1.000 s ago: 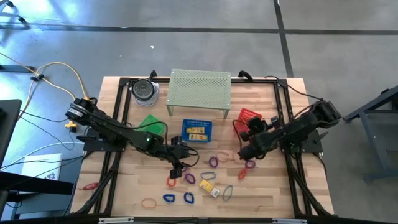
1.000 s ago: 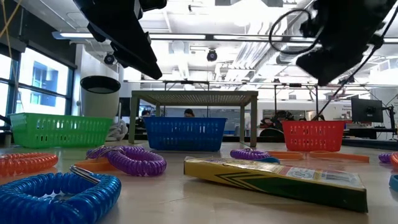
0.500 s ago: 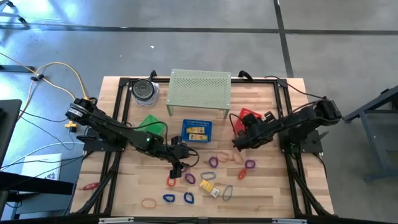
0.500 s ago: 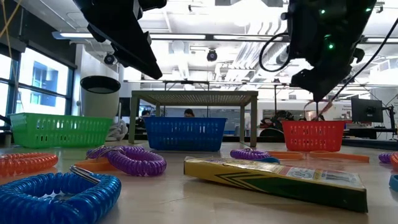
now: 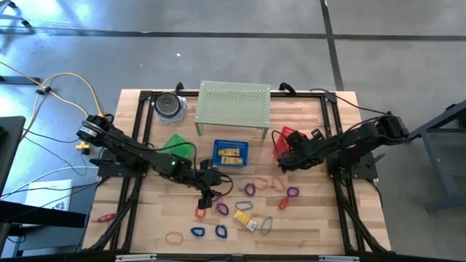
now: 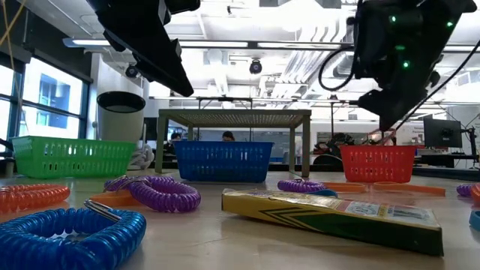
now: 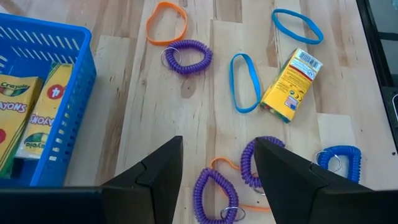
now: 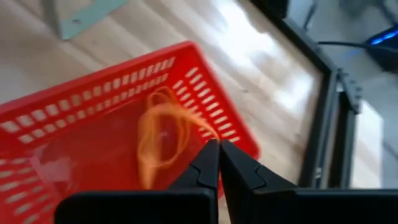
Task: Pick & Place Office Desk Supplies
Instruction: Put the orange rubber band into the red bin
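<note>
Hanging orange band [image 8: 163,134], red basket [image 8: 93,93], right-wrist-only

Very little writing can be read. In the left wrist view, two yellow crayon boxes lie inside a blue basket [image 7: 71,93]. The nearer-to-edge box [image 7: 11,118] shows the word "CRAYONS", partly cut off, so only "RAYONS" and "AYONS" appear. The second crayon box [image 7: 45,109] carries a red circle with the number "8". A third yellow crayon box [image 7: 290,84] lies loose on the wooden table [image 7: 155,124]; it bears a white barcode label at one end, with bars too small to make out. In the low view, a crayon box [image 6: 330,214] lies on its side; its printing cannot be read.
</note>
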Available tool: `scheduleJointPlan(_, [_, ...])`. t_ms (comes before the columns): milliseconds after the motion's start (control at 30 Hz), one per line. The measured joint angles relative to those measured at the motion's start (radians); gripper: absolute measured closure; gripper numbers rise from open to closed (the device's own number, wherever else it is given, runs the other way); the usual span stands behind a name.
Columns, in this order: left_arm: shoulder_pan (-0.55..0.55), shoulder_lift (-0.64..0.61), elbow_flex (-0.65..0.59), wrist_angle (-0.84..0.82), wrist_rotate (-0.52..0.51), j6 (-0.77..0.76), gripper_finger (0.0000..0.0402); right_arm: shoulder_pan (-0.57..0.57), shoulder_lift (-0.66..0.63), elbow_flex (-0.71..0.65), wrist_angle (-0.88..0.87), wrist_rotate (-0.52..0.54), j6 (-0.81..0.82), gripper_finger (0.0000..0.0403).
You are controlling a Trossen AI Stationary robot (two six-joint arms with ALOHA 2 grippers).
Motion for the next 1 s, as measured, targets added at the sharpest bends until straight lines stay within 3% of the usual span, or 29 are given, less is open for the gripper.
scheduleJointPlan(400, [0.000, 0.000, 0.000, 0.000, -0.001, 0.000, 0.0211, -0.021, -0.016, -0.001, 0.044, -0.085, -0.126, 0.0399])
scheduleJointPlan(1000, [0.000, 0.000, 0.000, 0.000, -0.005, 0.006, 0.0211, -0.040, -0.015, 0.000, 0.085, -0.112, -0.172, 0.0385])
